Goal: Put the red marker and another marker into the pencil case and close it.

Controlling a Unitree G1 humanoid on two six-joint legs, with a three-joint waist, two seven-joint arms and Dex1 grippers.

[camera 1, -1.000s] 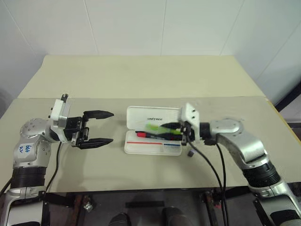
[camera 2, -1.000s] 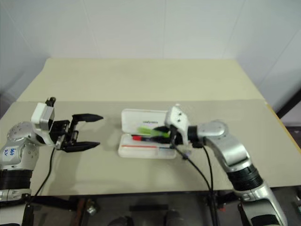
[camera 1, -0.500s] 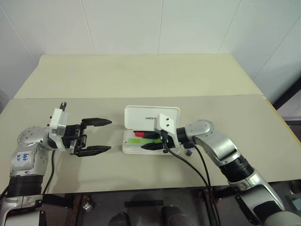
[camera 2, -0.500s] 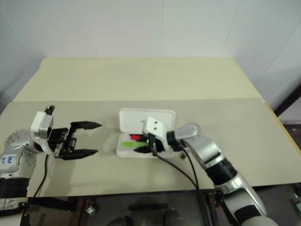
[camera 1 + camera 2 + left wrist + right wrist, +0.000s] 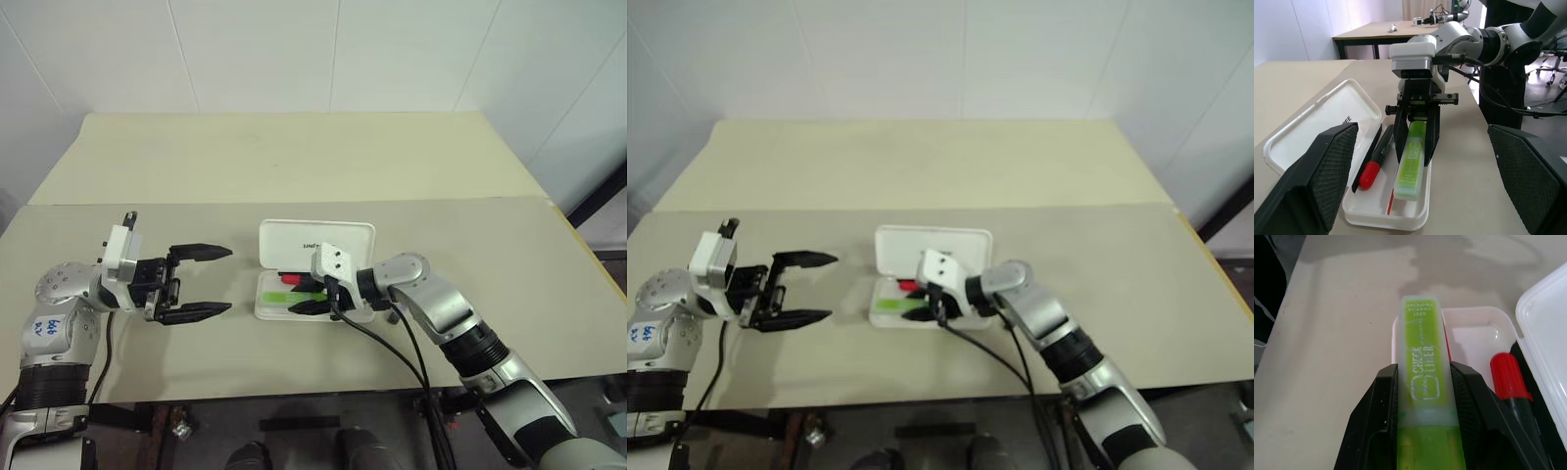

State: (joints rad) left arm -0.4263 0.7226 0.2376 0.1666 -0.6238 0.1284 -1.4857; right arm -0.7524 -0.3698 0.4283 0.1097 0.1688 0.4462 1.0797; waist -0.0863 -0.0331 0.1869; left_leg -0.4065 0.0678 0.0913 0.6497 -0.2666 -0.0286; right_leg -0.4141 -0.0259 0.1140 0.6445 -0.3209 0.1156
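Red marker (image 5: 1376, 157): lay inside the open tray of the pencil case (image 5: 315, 238) at frame centre, lid (image 5: 1327, 126) flat behind it. Light-green highlighter (image 5: 1425, 391): pinched between the jaws of the right gripper (image 5: 315, 299), held over the tray beside the red marker. Left gripper (image 5: 201, 282): at centre left over the beige worktop (image 5: 294, 157), jaws spread wide, holding nothing.

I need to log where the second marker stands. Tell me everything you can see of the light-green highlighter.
The light-green highlighter is a flat, blocky translucent plastic body with pale printed lettering on its face. It is clamped between the two black fingers of the right hand, lengthwise over the open tray of the white pencil case, its free end low in the tray. It lies beside the red marker, roughly parallel to it. Whether it touches the tray floor cannot be told.
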